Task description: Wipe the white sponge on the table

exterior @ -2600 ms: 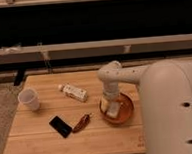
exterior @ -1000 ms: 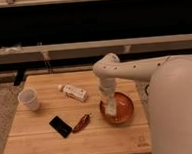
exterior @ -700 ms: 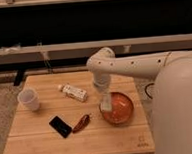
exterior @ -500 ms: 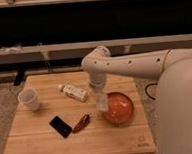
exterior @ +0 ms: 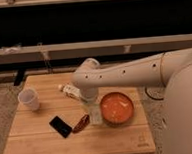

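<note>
Though no wiped streak shows, progress: white sponge (exterior: 96,118) is held above the table (exterior: 44,140), just left of the orange bowl (exterior: 117,108); the wiping strokes likely remain.
Tool: gripper (exterior: 94,111) points down, closed, apparently pinching the sponge (hard to be sure).
Writing: none readable, bottle (exterior: 70,90) label included.

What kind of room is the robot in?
Probably an office lounge or test room: a small wooden table on carpet, long dark panels behind. The gripper is well above the table beside the orange bowl.
</note>
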Robot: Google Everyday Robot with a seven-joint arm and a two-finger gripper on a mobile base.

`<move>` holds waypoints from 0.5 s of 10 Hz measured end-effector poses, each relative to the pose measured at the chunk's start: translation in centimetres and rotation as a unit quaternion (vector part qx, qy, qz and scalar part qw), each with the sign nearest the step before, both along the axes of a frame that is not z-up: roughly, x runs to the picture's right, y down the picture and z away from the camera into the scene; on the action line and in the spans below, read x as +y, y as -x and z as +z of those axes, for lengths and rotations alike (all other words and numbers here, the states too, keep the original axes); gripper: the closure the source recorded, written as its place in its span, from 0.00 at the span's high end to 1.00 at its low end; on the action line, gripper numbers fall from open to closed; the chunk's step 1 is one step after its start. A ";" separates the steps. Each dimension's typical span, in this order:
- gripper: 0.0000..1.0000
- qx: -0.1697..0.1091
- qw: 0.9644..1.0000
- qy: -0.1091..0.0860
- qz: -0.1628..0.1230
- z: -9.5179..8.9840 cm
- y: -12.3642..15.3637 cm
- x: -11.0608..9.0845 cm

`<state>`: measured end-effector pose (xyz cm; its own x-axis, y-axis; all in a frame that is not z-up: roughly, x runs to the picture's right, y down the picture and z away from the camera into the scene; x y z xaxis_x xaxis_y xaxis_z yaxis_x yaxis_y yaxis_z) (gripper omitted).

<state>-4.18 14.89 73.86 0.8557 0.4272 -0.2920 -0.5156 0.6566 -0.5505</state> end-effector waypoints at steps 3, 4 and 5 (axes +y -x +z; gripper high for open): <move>0.00 -0.004 1.000 0.018 -0.003 -0.1 0.4 4.1; 0.00 -0.001 1.000 0.024 0.000 0.1 0.3 5.0; 0.00 0.003 0.999 0.031 0.004 0.7 0.0 5.9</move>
